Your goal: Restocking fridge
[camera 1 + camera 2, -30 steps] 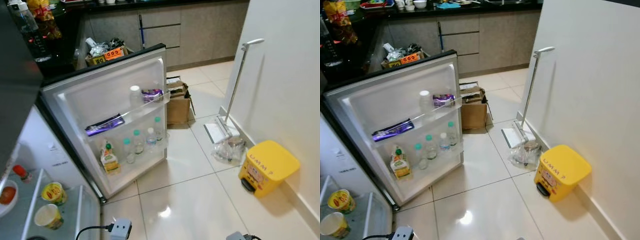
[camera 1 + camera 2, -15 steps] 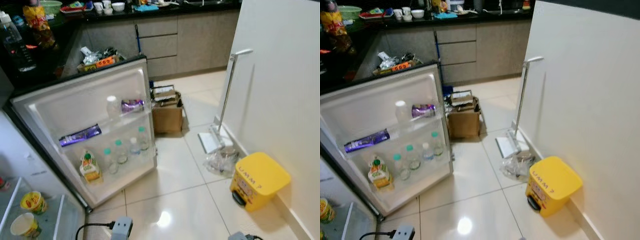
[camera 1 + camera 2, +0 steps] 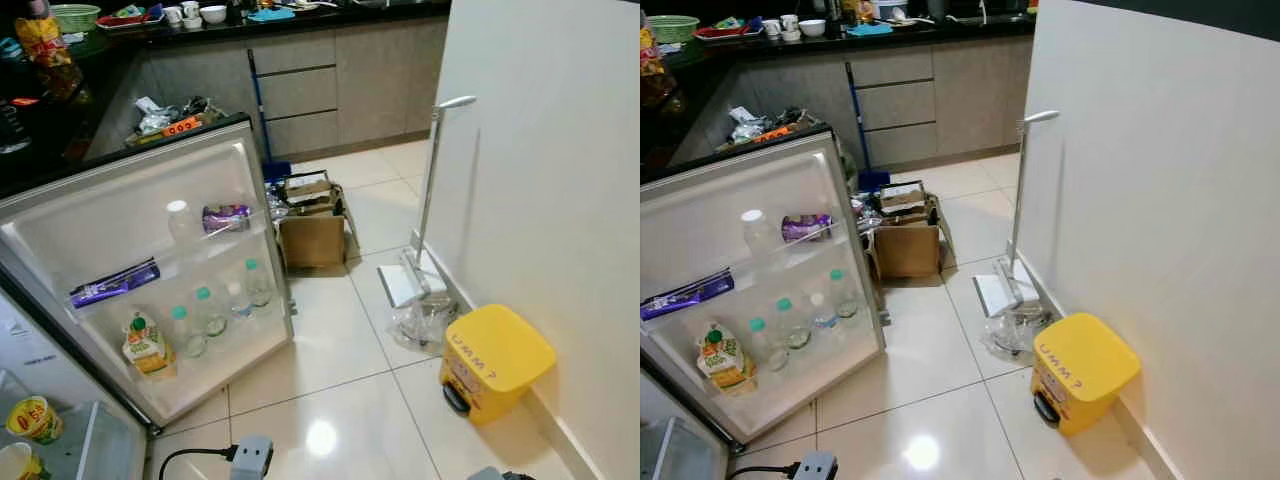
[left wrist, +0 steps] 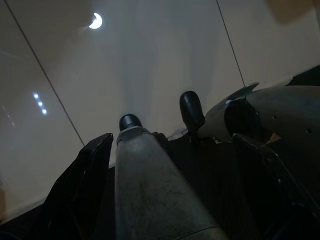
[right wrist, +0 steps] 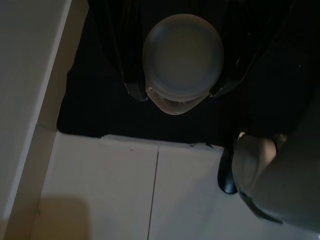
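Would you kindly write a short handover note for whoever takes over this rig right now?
Left gripper: hangs low over the floor tiles, open and empty.
Right gripper: also low, shut on a pale round container, seen end-on.
Fridge door stands open; its shelves hold small water bottles, a juice carton and purple packets.
Done: door open, one item in hand.
Left: step up to the fridge, place the item, close the door.
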Tool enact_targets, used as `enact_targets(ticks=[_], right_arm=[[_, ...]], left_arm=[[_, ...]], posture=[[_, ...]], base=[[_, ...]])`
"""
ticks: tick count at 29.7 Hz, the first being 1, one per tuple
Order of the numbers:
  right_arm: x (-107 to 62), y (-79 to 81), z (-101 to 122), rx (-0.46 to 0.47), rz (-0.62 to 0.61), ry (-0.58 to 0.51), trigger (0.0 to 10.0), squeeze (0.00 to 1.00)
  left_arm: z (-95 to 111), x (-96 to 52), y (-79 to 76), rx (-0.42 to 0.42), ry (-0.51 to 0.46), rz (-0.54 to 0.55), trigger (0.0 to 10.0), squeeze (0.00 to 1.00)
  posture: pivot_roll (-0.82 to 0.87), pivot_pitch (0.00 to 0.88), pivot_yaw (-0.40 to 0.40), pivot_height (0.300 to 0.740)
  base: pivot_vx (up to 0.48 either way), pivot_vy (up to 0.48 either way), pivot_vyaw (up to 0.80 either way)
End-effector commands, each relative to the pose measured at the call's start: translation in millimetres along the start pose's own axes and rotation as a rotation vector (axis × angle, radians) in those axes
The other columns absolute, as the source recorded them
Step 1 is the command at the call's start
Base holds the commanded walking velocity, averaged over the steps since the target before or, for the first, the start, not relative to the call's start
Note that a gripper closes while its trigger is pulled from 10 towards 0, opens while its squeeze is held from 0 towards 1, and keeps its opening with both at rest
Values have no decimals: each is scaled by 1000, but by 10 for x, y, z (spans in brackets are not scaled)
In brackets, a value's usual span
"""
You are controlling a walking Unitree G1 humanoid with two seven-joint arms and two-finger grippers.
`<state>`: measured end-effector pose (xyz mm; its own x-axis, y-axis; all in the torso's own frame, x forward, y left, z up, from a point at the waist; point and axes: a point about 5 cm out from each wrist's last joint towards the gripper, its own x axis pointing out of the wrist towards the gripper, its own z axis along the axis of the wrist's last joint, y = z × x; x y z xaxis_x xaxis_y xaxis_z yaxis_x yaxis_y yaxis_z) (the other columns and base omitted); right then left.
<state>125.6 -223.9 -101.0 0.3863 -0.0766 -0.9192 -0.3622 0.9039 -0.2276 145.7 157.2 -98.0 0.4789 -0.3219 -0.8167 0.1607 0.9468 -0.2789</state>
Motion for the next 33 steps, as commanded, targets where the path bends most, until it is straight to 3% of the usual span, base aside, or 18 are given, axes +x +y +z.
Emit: enact_targets(ticks=[1,7,33], right_arm=[[3,15,21,-1,3,-12,10000,0],[-2,25,26,21,34,-36,10000,0],[9,4,184,42,74,-87,10000,0]], left_arm=[[-18,-9,24,-7,8,18,10000,0],[-15,-12,41,-37,-4,42,10000,0],[21,-11,62,-13,-8,61,10000,0]], posture=[[-186,0,34,740],[-188,0,34,740],[-183,0,38,740]], base=[[0,0,0],[0,0,0],[0,0,788]])
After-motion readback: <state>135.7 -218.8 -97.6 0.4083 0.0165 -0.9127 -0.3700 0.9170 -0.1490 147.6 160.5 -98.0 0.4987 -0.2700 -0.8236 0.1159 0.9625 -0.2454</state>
